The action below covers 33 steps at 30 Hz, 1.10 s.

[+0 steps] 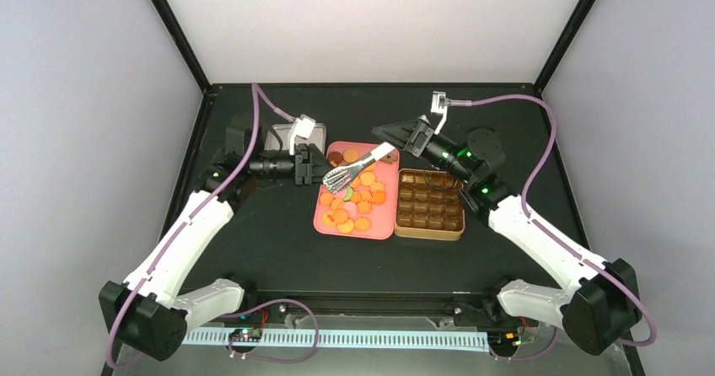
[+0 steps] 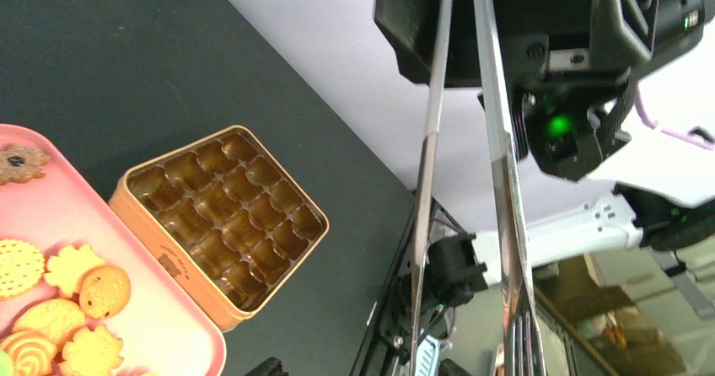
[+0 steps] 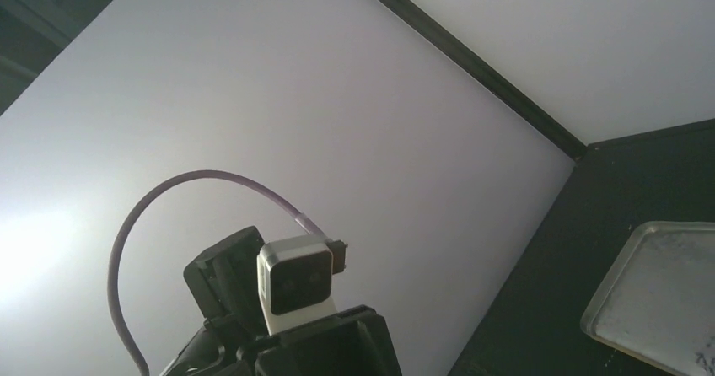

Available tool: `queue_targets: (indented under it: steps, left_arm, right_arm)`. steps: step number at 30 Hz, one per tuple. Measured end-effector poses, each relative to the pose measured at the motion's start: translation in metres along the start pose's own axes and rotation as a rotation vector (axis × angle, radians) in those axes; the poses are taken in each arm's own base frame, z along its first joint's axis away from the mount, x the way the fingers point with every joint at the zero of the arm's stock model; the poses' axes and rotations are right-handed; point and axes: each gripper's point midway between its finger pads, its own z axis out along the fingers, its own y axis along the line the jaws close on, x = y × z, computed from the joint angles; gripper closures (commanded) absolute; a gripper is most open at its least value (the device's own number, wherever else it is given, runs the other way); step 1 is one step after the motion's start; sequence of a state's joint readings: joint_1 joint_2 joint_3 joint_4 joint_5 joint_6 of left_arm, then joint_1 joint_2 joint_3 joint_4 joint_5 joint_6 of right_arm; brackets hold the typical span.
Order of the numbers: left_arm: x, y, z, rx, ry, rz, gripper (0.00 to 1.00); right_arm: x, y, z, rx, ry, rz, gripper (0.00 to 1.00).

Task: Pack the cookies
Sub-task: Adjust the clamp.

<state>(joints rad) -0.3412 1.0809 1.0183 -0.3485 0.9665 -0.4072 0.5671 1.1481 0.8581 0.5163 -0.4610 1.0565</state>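
Top external: the cookies [image 1: 354, 203] lie on the pink tray [image 1: 386, 224], beside the gold tin [image 1: 430, 233] on the tabletop [image 1: 278, 233]; right pincer [image 1: 388, 140] grips the tongs [image 1: 358, 167] by the handle end; left pincer [image 1: 319, 167] sits by their tips, open or closed I cannot tell

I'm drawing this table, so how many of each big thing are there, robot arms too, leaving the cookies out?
White-and-black robot arms: 2
Pink rectangular plastic tray: 1
Gold square metal tin: 1
Silver metal tongs: 1
Grey flat metal tray: 1
Total: 6
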Motion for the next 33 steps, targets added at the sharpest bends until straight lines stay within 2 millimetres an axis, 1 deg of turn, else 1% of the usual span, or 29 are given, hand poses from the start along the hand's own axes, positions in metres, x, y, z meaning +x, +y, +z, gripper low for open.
queue_targets:
  steps: [4, 6, 7, 9, 11, 14, 15, 16, 18, 20, 24, 25, 27, 30, 33]
  left_arm:
    - [0.017, -0.008, 0.010, 0.048, 0.051, 0.015, 0.42]
    - [0.026, -0.015, 0.016, 0.080, 0.083, 0.026, 0.42]
    - [0.031, -0.020, 0.020, 0.101, 0.103, 0.030, 0.44]
    - [0.038, -0.025, 0.027, 0.135, 0.137, 0.030, 0.53]
    - [0.043, -0.026, 0.032, 0.156, 0.160, 0.025, 0.60]
    - [0.045, -0.025, 0.036, 0.175, 0.176, 0.012, 0.62]
    - [0.045, -0.025, 0.037, 0.182, 0.180, 0.008, 0.58]
    - [0.046, -0.025, 0.037, 0.188, 0.183, 0.005, 0.52]
    - [0.046, -0.025, 0.038, 0.197, 0.185, 0.003, 0.44]
    - [0.045, -0.024, 0.040, 0.203, 0.186, 0.000, 0.42]
    - [0.047, -0.023, 0.042, 0.224, 0.195, -0.015, 0.43]
    - [0.047, -0.023, 0.043, 0.230, 0.198, -0.022, 0.45]
    - [0.049, -0.021, 0.045, 0.240, 0.206, -0.043, 0.54]
    - [0.050, -0.023, 0.047, 0.267, 0.220, -0.072, 0.74]
    - [0.051, -0.030, 0.046, 0.302, 0.230, -0.076, 0.92]
  right_arm:
    - [0.003, 0.000, 0.006, 0.008, 0.032, 0.008, 0.99]
    - [0.004, 0.001, 0.011, 0.011, 0.053, 0.013, 0.99]
    - [0.006, 0.003, 0.015, 0.011, 0.070, 0.015, 0.99]
    - [0.013, 0.003, 0.021, 0.015, 0.106, 0.014, 0.99]
    - [0.022, 0.000, 0.026, 0.028, 0.151, 0.023, 0.99]
    - [0.030, -0.010, 0.030, 0.057, 0.185, 0.034, 0.99]
    - [0.032, -0.012, 0.030, 0.066, 0.195, 0.039, 0.99]
    - [0.034, -0.014, 0.030, 0.073, 0.203, 0.044, 0.99]
    - [0.036, -0.013, 0.031, 0.076, 0.216, 0.049, 0.99]
    - [0.038, -0.010, 0.033, 0.068, 0.228, 0.051, 0.99]
    - [0.042, -0.006, 0.037, 0.054, 0.249, 0.057, 0.99]
    - [0.043, -0.007, 0.039, 0.052, 0.254, 0.059, 0.99]
    - [0.046, -0.006, 0.044, 0.048, 0.265, 0.060, 0.99]
    - [0.049, -0.004, 0.050, 0.043, 0.272, 0.049, 0.99]
    - [0.051, -0.005, 0.051, 0.045, 0.270, 0.041, 0.99]
